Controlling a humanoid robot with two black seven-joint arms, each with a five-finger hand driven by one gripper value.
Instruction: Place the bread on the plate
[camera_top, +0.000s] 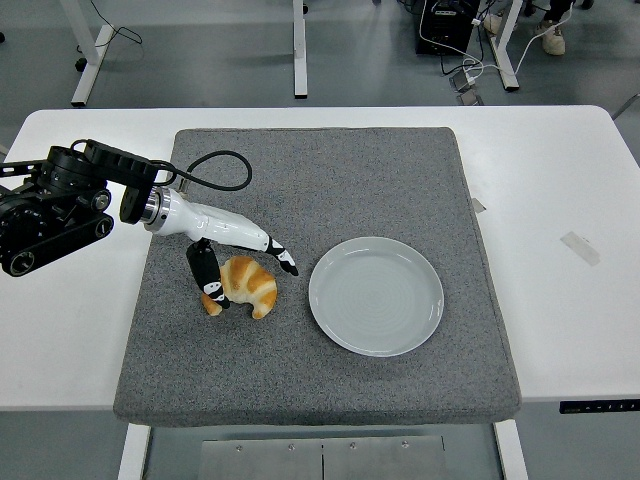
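Head view: my left hand (232, 262) enters from the left edge on a black, jointed arm with a glossy white forearm shell and a looped black cable (205, 165) at the wrist. The fingers are slim, mostly black with white markings. One finger group (262, 245) extends over the far side of the bread (243, 286), and the thumb (208, 277) drops down against the bread's left end, so the hand is still partly open around the bread, not yet gripping it. The bread is a crescent-shaped croissant, golden brown, with ridged, flaky-looking segments and a paler underside at its left tip; it lies flat on the mat (350, 180). The mat is a grey, coarse, felt-like square with rounded corners and visible thickness at its near edge, and it serves as the reference landmark. The bread sits left of the mat's centre, slightly toward the near side. The plate (376, 296) is round, smooth, pale grey-green ceramic with a shallow raised rim and faint concentric rings; it rests on the mat right of centre, just beside the bread but not touching it, and it carries nothing. The mat lies on the white table (560, 180), a smooth, matte surface extending past the mat on both sides. A small translucent strip of tape (581, 247) lies on the table well right of the mat.
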